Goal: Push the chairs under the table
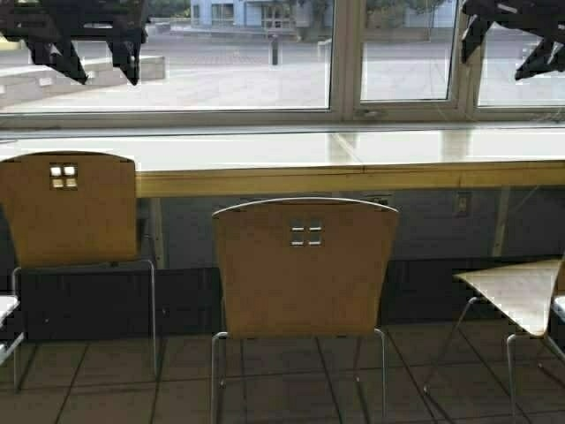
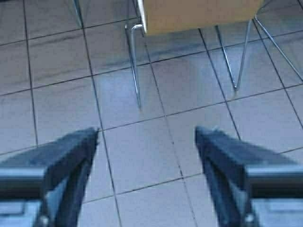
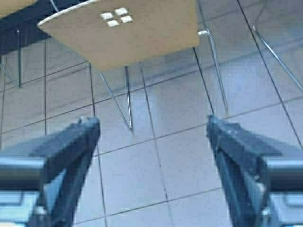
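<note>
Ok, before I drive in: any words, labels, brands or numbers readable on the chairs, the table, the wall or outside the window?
No readable text in any view.
The chairs carry only a four-square cutout, no label.
The table shows no markings.
The small plate on the wall under the table is too small to tell if it bears text.
The buildings outside the window show no legible signs.

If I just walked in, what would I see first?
Right in the middle stands a tan chair, its back with a small four-square cutout facing the robot, pulled out from the long table by the window. Another chair stands on the left, nearer the table. Up high, the left gripper and right gripper both hang open, holding nothing.
</note>
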Controlling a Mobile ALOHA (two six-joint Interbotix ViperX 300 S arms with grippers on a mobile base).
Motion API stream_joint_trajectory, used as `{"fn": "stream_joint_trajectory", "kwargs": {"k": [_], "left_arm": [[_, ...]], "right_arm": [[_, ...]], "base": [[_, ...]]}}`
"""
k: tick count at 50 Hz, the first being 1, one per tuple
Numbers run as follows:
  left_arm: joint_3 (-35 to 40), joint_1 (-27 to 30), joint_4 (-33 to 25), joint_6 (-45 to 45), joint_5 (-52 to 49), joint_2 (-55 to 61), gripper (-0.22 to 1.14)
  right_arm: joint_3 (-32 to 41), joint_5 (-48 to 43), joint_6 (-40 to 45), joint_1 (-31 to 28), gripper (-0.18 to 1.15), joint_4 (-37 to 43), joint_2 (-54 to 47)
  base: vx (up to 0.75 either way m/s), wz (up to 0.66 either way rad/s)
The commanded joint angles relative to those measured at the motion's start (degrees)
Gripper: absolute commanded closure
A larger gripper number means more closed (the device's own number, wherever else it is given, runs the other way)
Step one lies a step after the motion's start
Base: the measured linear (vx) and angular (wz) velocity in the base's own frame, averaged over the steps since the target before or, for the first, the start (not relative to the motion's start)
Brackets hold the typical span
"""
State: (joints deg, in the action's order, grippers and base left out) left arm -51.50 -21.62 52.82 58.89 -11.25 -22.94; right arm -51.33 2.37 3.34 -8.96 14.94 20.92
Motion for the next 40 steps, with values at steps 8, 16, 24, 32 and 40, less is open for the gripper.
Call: {"fn": "stream_joint_trajectory", "kwargs": {"k": [8,16,24,32,40], "left_arm": [[0.6,0.2,-0.7,0.2,-0.7,-0.4,-0.03],[0.8,0.2,-1.1,0.1,-0.7,-0.5,-0.03],[0.0,0.2,-1.1,0.2,-1.8,-0.6,-0.03],[0.6,0.4,-1.1,0.4,-1.8,0.3,-0.03],[0.2,3.0,-8.3,3.3,-0.7,2.9,-0.03]], "right_arm": [[1.6,1.6,0.1,-0.3,-0.02,4.7,-0.6],[2.3,3.5,0.0,-0.3,-0.02,7.0,-1.1],[3.1,4.1,0.0,-0.3,-0.02,7.2,-1.3],[3.0,4.4,0.0,-0.2,-0.02,7.3,-2.1],[2.0,4.9,0.2,-1.1,-0.02,10.9,-2.4]], "base": [[0.11,-0.15],[0.13,-0.11],[0.15,-0.07],[0.18,-0.04],[0.23,0.01]]}}
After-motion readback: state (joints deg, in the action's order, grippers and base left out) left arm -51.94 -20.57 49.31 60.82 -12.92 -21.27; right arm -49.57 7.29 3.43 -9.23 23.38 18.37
